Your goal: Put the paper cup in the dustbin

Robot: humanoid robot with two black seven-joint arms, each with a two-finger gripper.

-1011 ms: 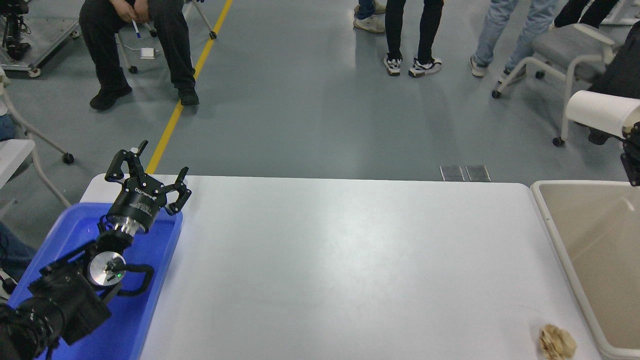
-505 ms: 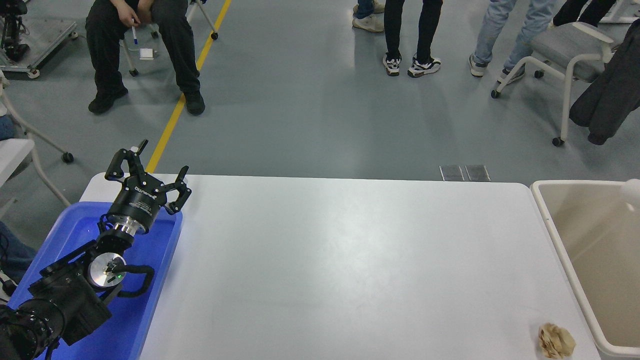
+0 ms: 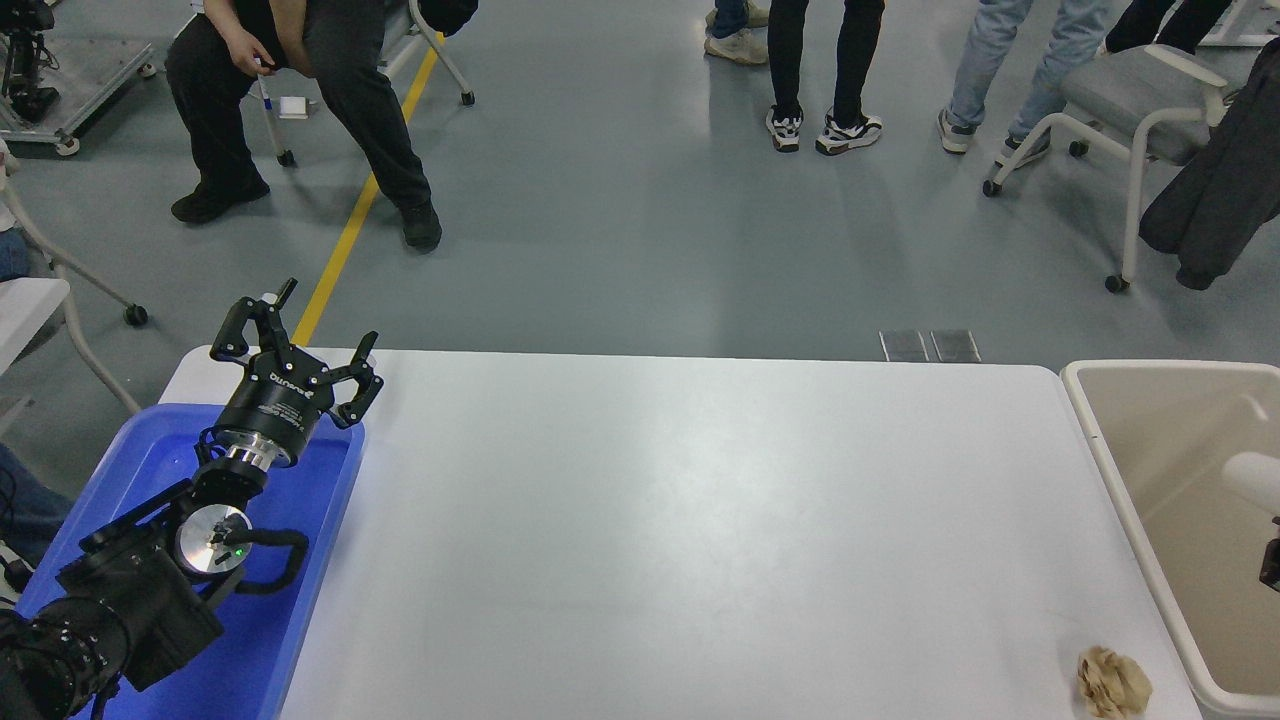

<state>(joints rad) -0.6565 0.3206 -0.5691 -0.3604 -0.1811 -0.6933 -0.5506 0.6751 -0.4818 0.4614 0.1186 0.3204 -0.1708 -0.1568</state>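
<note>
I see my right hand (image 3: 1272,562) barely in frame, grip unreadable | paper cup (image 3: 1253,479) just above it, over the dustbin (image 3: 1100,440) | left hand (image 3: 300,352) spread, parked over blue tray (image 3: 330,520)

A robotics lab or test hall: people are standing and sitting about on the grey painted floor (image 3: 620,230) with its yellow line (image 3: 352,225), wheeled chairs (image 3: 1120,110) nearby, facing the white desk (image 3: 700,540).
</note>
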